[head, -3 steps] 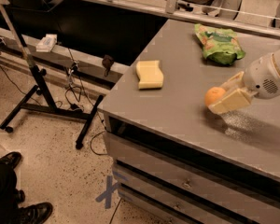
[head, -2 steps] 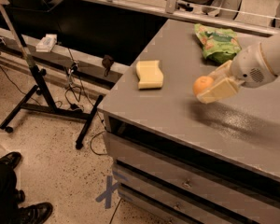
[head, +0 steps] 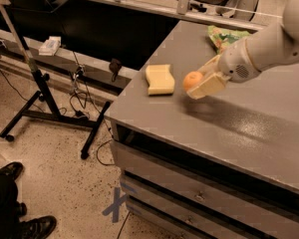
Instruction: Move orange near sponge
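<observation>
The orange [head: 191, 78] is a small round fruit held between the pale fingers of my gripper [head: 198, 80], a little above the grey table top. The gripper is shut on it and reaches in from the right on a white arm [head: 269, 46]. The sponge [head: 159, 78] is a pale yellow block lying flat on the table near its left edge. The orange hangs just to the right of the sponge, with a small gap between them.
A green snack bag [head: 224, 36] lies at the back of the grey table [head: 229, 128], partly behind the arm. The table's left edge is close to the sponge. A black stand [head: 35, 83] is on the floor at left. Someone's shoes [head: 20, 218] show at bottom left.
The gripper has carried the orange leftward above the table, from the right part of the table to just beside the sponge.
</observation>
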Controlling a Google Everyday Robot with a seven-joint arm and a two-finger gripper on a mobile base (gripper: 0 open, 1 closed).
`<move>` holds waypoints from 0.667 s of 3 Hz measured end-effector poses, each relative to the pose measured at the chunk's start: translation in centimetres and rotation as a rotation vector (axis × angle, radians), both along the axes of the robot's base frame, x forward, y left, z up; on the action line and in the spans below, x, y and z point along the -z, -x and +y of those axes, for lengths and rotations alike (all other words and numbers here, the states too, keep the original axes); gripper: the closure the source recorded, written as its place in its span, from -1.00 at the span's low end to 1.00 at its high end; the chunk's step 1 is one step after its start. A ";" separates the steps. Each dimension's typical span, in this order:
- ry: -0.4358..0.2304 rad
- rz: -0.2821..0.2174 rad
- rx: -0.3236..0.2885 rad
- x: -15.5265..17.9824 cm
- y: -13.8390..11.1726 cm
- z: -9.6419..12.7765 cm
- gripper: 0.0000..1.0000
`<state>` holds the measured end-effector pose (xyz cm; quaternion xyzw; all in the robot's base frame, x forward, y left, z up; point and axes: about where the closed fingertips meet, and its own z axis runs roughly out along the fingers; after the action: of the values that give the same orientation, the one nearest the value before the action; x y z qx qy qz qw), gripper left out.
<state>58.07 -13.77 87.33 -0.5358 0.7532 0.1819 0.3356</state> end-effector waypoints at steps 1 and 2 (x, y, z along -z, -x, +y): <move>-0.011 -0.021 -0.030 0.5 -1.5 2.0 1.00; -0.018 -0.017 -0.043 1.4 -2.2 3.0 1.00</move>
<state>60.25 -10.74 85.92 -0.5505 0.7368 0.1913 0.3427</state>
